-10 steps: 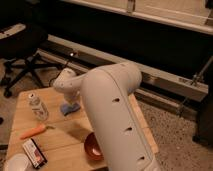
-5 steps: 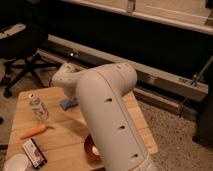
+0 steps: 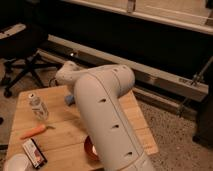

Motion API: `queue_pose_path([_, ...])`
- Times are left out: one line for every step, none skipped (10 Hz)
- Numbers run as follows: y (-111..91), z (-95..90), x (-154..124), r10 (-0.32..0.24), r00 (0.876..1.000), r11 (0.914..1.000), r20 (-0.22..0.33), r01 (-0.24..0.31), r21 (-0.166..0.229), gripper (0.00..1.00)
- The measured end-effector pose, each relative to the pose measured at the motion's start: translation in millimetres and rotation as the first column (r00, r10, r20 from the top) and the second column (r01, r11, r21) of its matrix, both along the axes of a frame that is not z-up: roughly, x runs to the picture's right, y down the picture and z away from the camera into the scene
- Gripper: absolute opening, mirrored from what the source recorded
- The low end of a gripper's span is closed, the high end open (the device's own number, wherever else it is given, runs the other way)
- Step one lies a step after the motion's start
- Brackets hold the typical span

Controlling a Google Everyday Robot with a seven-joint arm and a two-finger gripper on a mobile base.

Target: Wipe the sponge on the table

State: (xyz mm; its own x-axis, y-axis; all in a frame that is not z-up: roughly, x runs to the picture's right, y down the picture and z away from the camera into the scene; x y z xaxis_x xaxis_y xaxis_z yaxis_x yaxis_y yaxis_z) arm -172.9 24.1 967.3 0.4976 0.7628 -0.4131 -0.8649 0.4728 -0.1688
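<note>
Gripper (image 3: 68, 89) is down right over the sponge (image 3: 70, 99) on the table (image 3: 65, 135), claw pressed together. 1 bottle (image 3: 38, 106) sits left of the sponge.

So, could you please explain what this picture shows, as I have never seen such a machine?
The big white shape is a robot's arm, seen by one camera looking down along it; where the camera sits I cannot tell. The arm reaches over a low wooden table. On the table are a blue sponge, a clear bottle, a carrot, a red bowl partly behind the arm, and a small dark box. The gripper, at the arm's far end by the sponge, is hidden behind the arm. It is shut, but whether it grips the sponge cannot be seen.
</note>
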Motion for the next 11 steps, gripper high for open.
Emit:
queue_pose_path([-4, 0.0, 10, 0.014, 1.0, 0.9999, -0.012, -0.014, 0.001, 0.15])
queue_pose_path([-8, -0.9, 21, 0.028, 0.999, 0.9996, -0.025, -0.028, 0.002, 0.15])
queue_pose_path([-8, -0.8, 29, 0.033, 0.999, 0.9995, -0.038, -0.033, -0.001, 0.15])
queue_pose_path([-6, 0.2, 41, 0.039, 0.998, 0.9992, -0.056, -0.039, -0.007, 0.15])
queue_pose_path([-4, 0.9, 55, 0.045, 0.996, 0.9988, -0.078, -0.046, -0.013, 0.15])
queue_pose_path([-2, 1.4, 64, 0.049, 0.995, 0.9985, -0.092, -0.051, -0.018, 0.15])
queue_pose_path([-1, 1.2, 75, 0.055, 0.992, 0.9981, -0.11, -0.058, -0.02, 0.15])
queue_pose_path([0, 0.4, 83, 0.059, 0.991, 0.9978, -0.121, -0.062, -0.022, 0.15])
queue_pose_path([0, -1.9, 95, 0.064, 0.989, 0.9975, -0.137, -0.067, -0.023, 0.15])
queue_pose_path([0, -4.9, 105, 0.068, 0.987, 0.9971, -0.147, -0.072, -0.022, 0.15])
queue_pose_path([0, -9.8, 118, 0.076, 0.984, 0.9965, -0.161, -0.081, -0.021, 0.15])
